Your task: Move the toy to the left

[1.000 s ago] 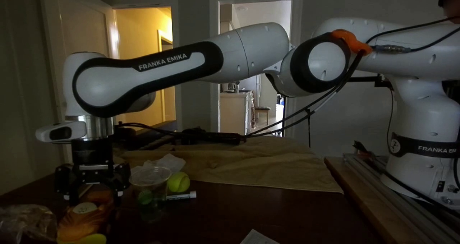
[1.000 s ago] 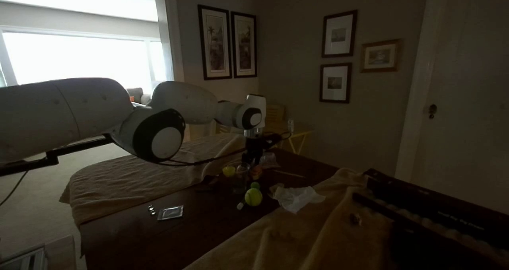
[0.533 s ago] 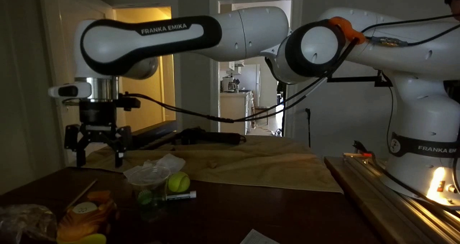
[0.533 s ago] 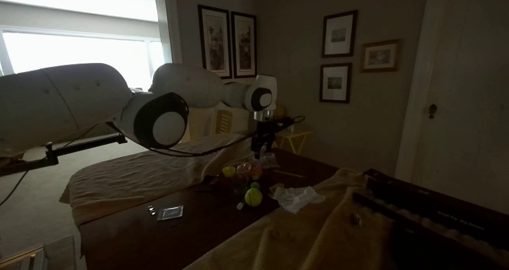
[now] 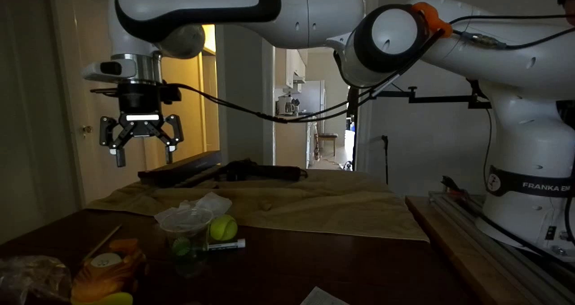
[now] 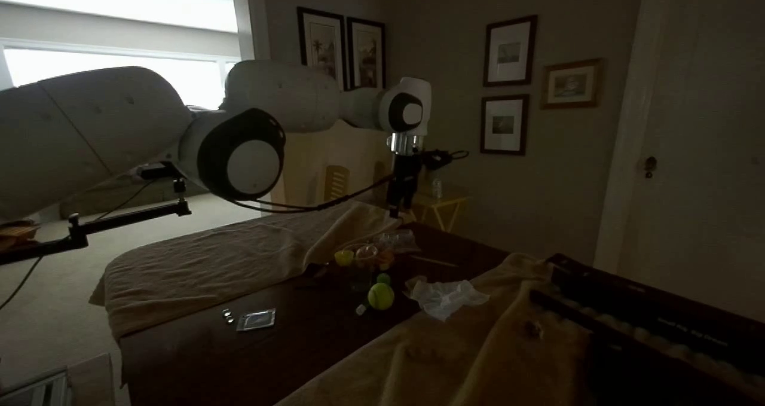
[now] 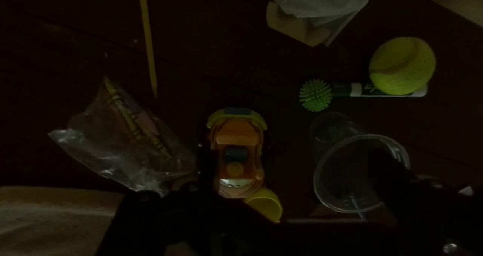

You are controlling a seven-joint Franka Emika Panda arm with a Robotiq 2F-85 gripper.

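The toy is an orange car with a yellow bumper. In an exterior view the toy (image 5: 105, 276) sits at the near left of the dark table; it also shows partly behind the clear cup in an exterior view (image 6: 386, 259). In the wrist view the toy (image 7: 237, 135) lies near the left finger, well below it. My gripper (image 5: 144, 157) is open and empty, high above the table; it also shows in an exterior view (image 6: 400, 210). In the wrist view the gripper (image 7: 294, 163) stands wide, its dark fingers hiding part of the toy's left side.
A clear cup (image 7: 319, 173), a yellow cup (image 7: 266, 205), a green spiky ball (image 7: 315, 95), a tennis ball (image 7: 403, 65) and a marker (image 5: 227, 245) stand or lie near the toy. A bag of crayons (image 7: 124, 146), a pencil (image 7: 148, 41) and white tissue (image 6: 447, 298) lie around.
My gripper has risen from low around the toy to high above the table, moving slightly right in an exterior view. The toy stays on the table in the same place.
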